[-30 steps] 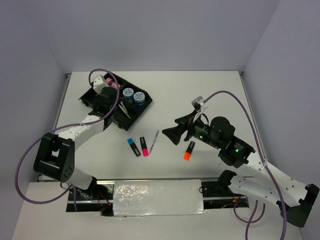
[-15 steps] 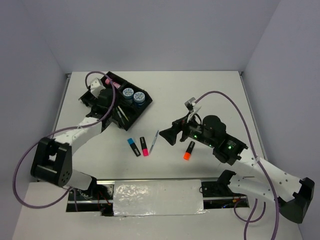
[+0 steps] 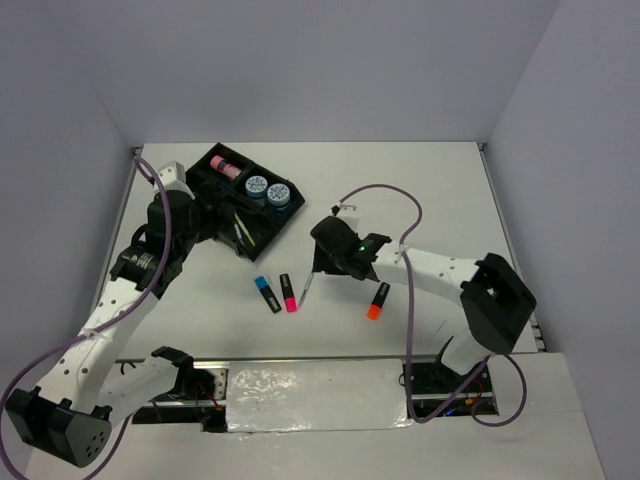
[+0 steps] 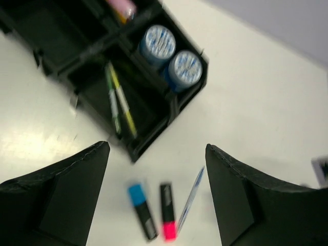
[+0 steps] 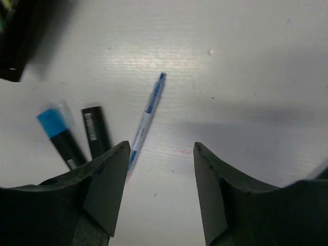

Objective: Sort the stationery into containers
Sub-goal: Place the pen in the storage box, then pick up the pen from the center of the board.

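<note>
The pen (image 5: pixel 147 117) lies just under the right tool (image 5: pixel 160 151).

white arm links (image 3: pixel 105 315), black joints (image 3: pixel 160 225), purple cables (image 3: pixel 385 188), green light (image 3: pixel 359 243)

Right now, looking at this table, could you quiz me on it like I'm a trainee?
1. True or false: the orange highlighter lies inside the black tray.
2. How many round blue tubs sit in the tray?
3. What lies just ahead of the right claw? A) blue pen B) a blue tub C) scissors
Key: 1 false; 2 two; 3 A.
</note>
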You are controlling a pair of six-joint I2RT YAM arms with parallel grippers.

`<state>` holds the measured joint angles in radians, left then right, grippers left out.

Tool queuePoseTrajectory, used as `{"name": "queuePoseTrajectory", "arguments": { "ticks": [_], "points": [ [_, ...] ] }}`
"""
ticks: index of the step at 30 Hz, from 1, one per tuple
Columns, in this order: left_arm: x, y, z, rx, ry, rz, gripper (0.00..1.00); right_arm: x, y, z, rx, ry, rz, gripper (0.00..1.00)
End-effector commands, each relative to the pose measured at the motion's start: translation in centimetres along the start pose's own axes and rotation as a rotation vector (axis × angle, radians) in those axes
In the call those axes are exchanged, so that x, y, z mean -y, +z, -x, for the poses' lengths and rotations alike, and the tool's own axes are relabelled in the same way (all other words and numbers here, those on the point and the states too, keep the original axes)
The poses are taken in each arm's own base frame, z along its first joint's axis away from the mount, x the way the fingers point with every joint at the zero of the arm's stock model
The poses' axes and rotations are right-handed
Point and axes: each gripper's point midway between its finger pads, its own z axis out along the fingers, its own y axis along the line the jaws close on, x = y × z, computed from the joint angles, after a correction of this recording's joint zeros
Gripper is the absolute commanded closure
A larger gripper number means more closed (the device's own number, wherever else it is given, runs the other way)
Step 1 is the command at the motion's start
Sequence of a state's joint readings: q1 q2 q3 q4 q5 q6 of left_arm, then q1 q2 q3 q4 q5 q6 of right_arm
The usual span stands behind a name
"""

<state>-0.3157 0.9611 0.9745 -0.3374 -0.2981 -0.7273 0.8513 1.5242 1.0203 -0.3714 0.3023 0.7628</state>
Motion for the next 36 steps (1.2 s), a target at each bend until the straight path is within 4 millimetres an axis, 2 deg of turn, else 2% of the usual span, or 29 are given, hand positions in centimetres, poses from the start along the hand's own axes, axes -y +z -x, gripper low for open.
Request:
{"name": "queuePoseTrajectory", "arguments": {
  "ticks": [1, 6, 8, 20, 26, 31, 33, 35, 36],
  "points": [
    [-2.4, -2.5, -5.1, -0.237, 0.211, -0.004, 0.12, -0.8, 0.5, 0.7, 0.053, 0.098, -0.093, 0.41],
    [-4.3, -3.0, -7.6, -0.307, 0.289, 0.002, 0.11, -2.2, 2.3, -0.4, 0.017, 0.122, -0.121, 0.45],
    [-4.3, -3.1, -7.8, -0.304, 0.288, -0.013, 0.11, -2.6, 3.0, -1.0, 0.008, 0.121, -0.136, 0.46],
    [-4.3, -3.5, -7.6, -0.290, 0.289, -0.018, 0.10, -2.7, 5.2, -3.9, -0.053, 0.102, -0.217, 0.54],
    [-4.2, -3.5, -7.7, -0.294, 0.290, -0.023, 0.10, -2.5, 6.2, -6.1, -0.091, 0.110, -0.243, 0.57],
    [-4.3, -3.5, -7.7, -0.294, 0.289, -0.023, 0.08, -1.0, 7.2, -7.7, -0.138, 0.106, -0.297, 0.79],
    [-4.2, -3.5, -7.8, -0.295, 0.286, -0.025, 0.06, -0.4, 7.3, -8.1, -0.148, 0.116, -0.291, 0.80],
    [-4.2, -3.3, -8.0, -0.303, 0.280, -0.026, 0.06, 0.5, 7.2, -8.3, -0.159, 0.125, -0.288, 0.90],
    [-4.1, -3.2, -8.2, -0.311, 0.276, -0.028, 0.06, 0.8, 7.0, -8.2, -0.161, 0.127, -0.291, 0.92]
  ]
}}
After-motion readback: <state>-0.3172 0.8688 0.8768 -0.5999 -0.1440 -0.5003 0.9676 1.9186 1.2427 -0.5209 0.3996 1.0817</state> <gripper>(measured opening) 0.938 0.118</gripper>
